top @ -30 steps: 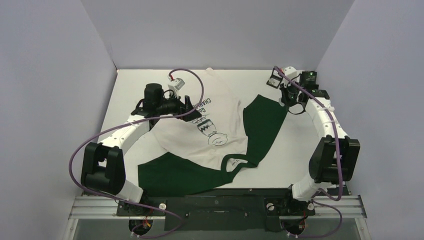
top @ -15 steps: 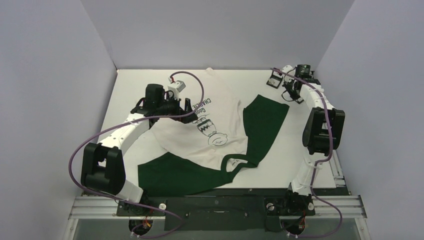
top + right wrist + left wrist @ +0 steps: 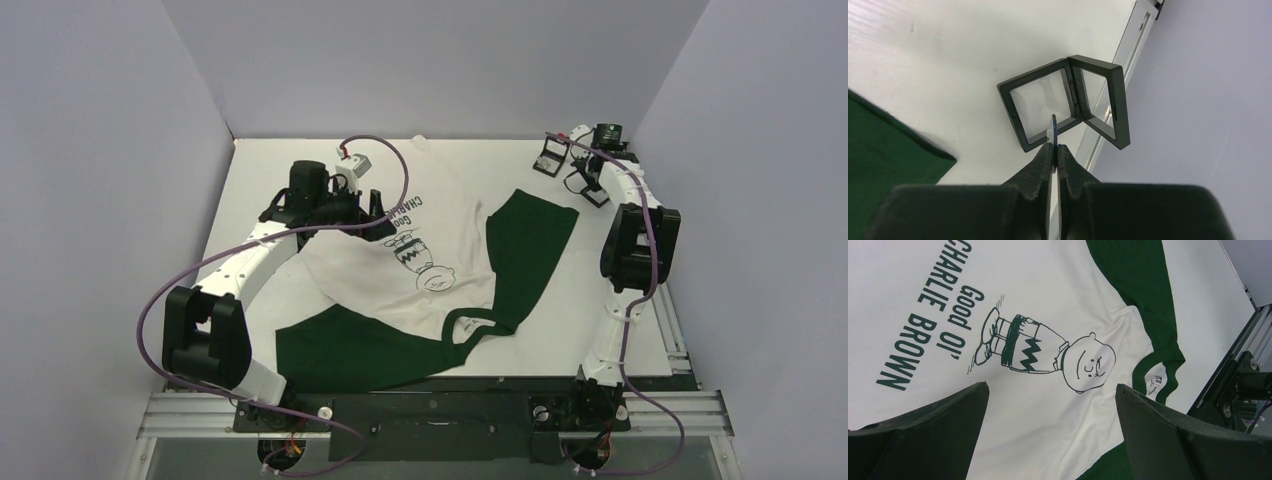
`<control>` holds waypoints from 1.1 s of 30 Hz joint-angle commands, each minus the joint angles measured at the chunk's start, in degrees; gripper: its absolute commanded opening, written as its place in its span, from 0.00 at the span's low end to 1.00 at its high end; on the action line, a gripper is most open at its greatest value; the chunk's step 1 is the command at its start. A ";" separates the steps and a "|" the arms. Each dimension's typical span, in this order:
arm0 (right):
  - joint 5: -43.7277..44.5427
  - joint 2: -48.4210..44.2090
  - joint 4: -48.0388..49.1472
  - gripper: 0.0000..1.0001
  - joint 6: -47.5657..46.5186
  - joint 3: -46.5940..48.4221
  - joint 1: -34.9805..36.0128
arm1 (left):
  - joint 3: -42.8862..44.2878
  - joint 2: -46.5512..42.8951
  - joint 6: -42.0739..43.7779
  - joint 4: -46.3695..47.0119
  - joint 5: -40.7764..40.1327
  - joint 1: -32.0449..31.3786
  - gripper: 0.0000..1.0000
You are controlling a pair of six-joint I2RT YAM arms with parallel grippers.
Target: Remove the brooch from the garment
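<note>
left gripper [image 3: 1050, 390] gapes wide on its outstretched arm; right gripper [image 3: 1054, 146], arm extended far, pinches a brooch [image 3: 1053, 125].

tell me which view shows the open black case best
Right wrist: the open black case sits mid-frame, both clear-windowed halves and hinge plain. Top external shows only a small dark shape at the far right; left wrist misses it.

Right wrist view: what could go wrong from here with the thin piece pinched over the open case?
1. The right pincer grips the thin piece, likely the brooch, edge-on at its tips; it could slip or twist.
2. The open case sits near the table edge and may shift if nudged.
</note>
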 commanded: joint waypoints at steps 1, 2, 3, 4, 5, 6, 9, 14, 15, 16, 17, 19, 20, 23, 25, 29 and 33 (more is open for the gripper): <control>2.51 1.73 2.15 0.00 -1.23 3.51 -1.19 | 3.40 0.49 0.75 -0.62 1.79 0.00 0.96; 2.77 2.14 2.19 0.00 -1.60 4.19 -1.35 | 3.43 0.52 0.76 -0.58 1.81 0.04 0.96; 2.96 2.90 2.22 0.00 -1.73 4.51 -1.40 | 3.44 0.57 0.77 -0.59 1.86 0.06 0.96; 3.25 3.21 2.67 0.00 -1.88 4.88 -1.49 | 3.45 0.56 0.77 -0.59 1.96 0.08 0.96; 3.33 3.76 2.81 0.00 -1.92 5.15 -1.52 | 3.34 0.65 0.73 -0.59 1.98 0.08 0.96; 3.37 3.99 3.30 0.00 -2.01 5.21 -1.54 | 3.31 0.69 0.70 -0.59 1.99 0.09 0.96; 3.98 5.29 4.43 0.00 -2.36 6.03 -1.67 | 3.40 0.90 0.75 -0.56 1.79 0.02 0.96; 4.01 7.26 4.30 0.00 -2.15 8.08 -1.74 | 4.03 1.35 0.88 -1.11 1.86 0.17 0.96; 4.00 7.41 4.51 0.00 -2.14 8.19 -1.73 | 4.09 1.44 0.83 -1.07 1.87 0.22 0.96; 3.97 7.63 4.82 0.00 -2.09 8.27 -1.72 | 4.14 1.66 0.68 -0.93 1.89 0.23 0.96; 4.01 7.72 4.94 0.00 -2.02 8.50 -1.72 | 4.14 1.72 0.59 -0.81 1.95 0.24 0.96; 4.07 8.28 4.98 0.00 -1.94 8.93 -1.72 | 4.14 2.00 0.33 -0.63 2.06 0.26 0.96; 4.18 8.68 4.91 0.00 -2.06 8.99 -1.72 | 4.19 1.99 0.22 -0.57 2.11 0.26 0.96; 4.57 9.21 4.80 0.00 -2.23 8.94 -1.72 | 4.43 2.09 0.23 -0.91 2.24 0.28 0.96; 4.17 9.25 4.51 0.01 -1.96 8.89 -1.78 | 4.57 2.01 0.39 -1.16 2.37 0.34 0.96; 3.14 8.93 4.60 0.04 -1.37 8.04 -1.72 | 4.50 2.13 0.40 -1.36 2.65 0.31 0.96; 2.98 9.29 4.02 0.09 -1.13 8.17 -1.72 | 4.69 2.02 0.13 -1.13 2.87 0.30 0.96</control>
